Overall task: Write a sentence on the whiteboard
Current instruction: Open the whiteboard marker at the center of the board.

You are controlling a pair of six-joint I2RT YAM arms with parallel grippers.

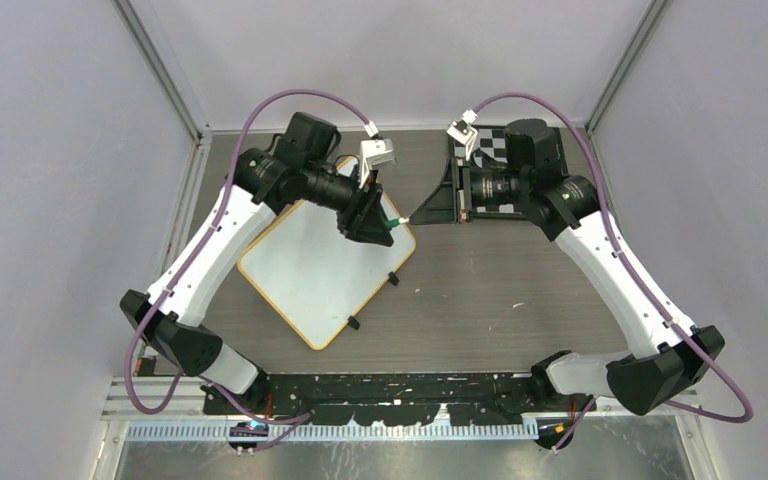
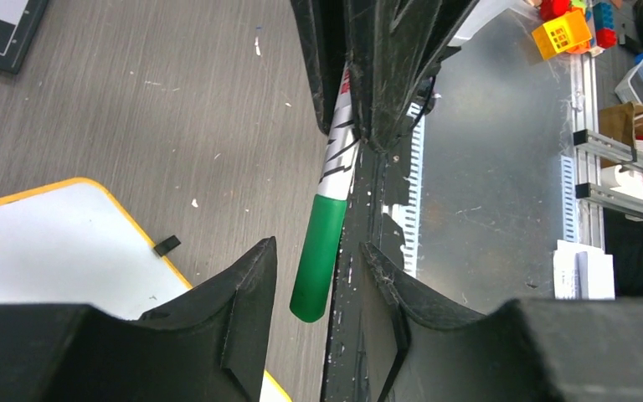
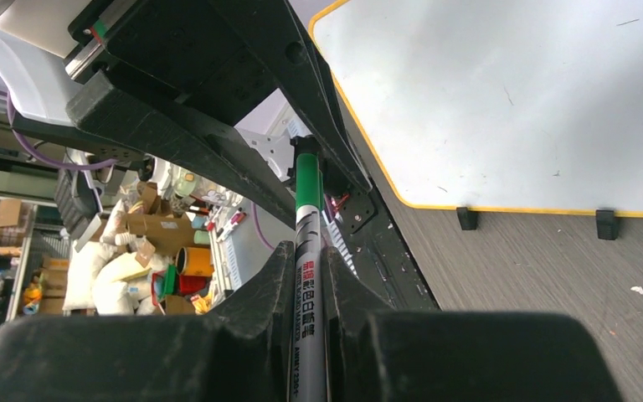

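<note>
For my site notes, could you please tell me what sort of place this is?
Probably a robotics lab cell: left arm and right arm bolted to a table, grey panels in aluminium framing, a chequered board.

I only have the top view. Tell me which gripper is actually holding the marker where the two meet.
Observer: The right gripper is clamped on the marker, fingers tight against the printed barrel.
Operator: Report the left jaws.
Observer: The left gripper is open; its fingers flank the green cap with a gap on each side.
Operator: Confirm whether the tip is exposed.
Observer: It is not. The left wrist view shows the cap seated on the barrel.
</note>
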